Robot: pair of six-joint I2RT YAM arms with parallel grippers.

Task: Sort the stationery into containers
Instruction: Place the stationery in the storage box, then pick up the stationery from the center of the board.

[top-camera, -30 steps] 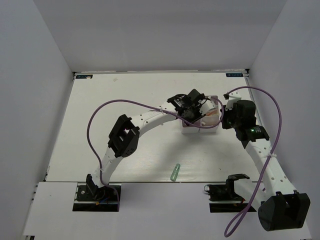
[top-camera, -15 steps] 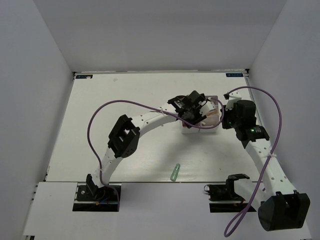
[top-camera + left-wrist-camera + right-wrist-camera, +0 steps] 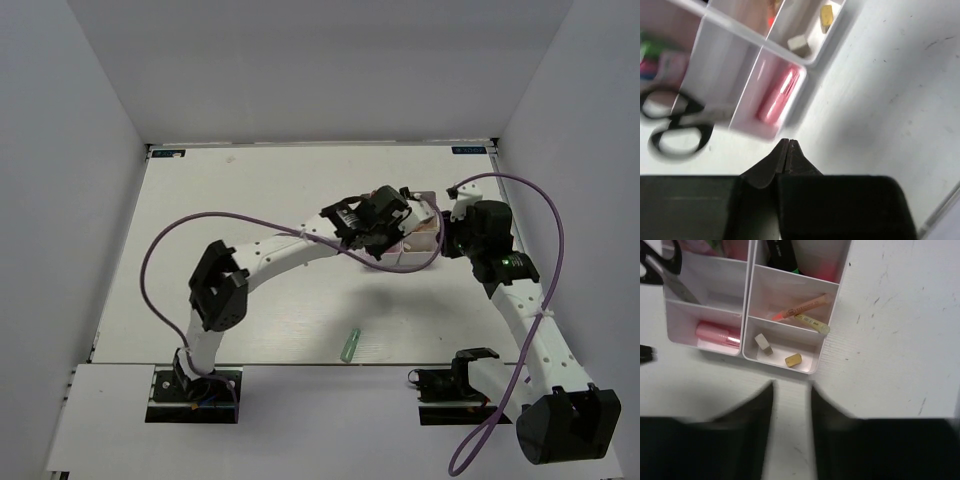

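The containers (image 3: 418, 258), joined white trays with small compartments, sit at the table's middle right. My left gripper (image 3: 788, 141) is shut and empty, hovering just off the tray's corner, beside the compartment that holds a pink capsule eraser (image 3: 777, 95). Black-handled scissors (image 3: 674, 126) lie blurred to its left. My right gripper (image 3: 792, 385) is open and empty over bare table, just short of the tray wall (image 3: 747, 305). In that view the compartments hold a yellow clip (image 3: 793, 360), a grey piece (image 3: 762, 344) and a thin pink pen (image 3: 802, 306). A green capsule eraser (image 3: 350, 343) lies loose near the front edge.
White walls close the table in on three sides. Purple cables (image 3: 250, 222) loop over both arms. The right arm's base (image 3: 470, 375) and the left arm's base (image 3: 195, 380) stand at the near edge.
My left gripper went from open to shut, with nothing in it. The left arm's elbow swung left and its wrist shifted over the trays. The right arm has hardly moved.
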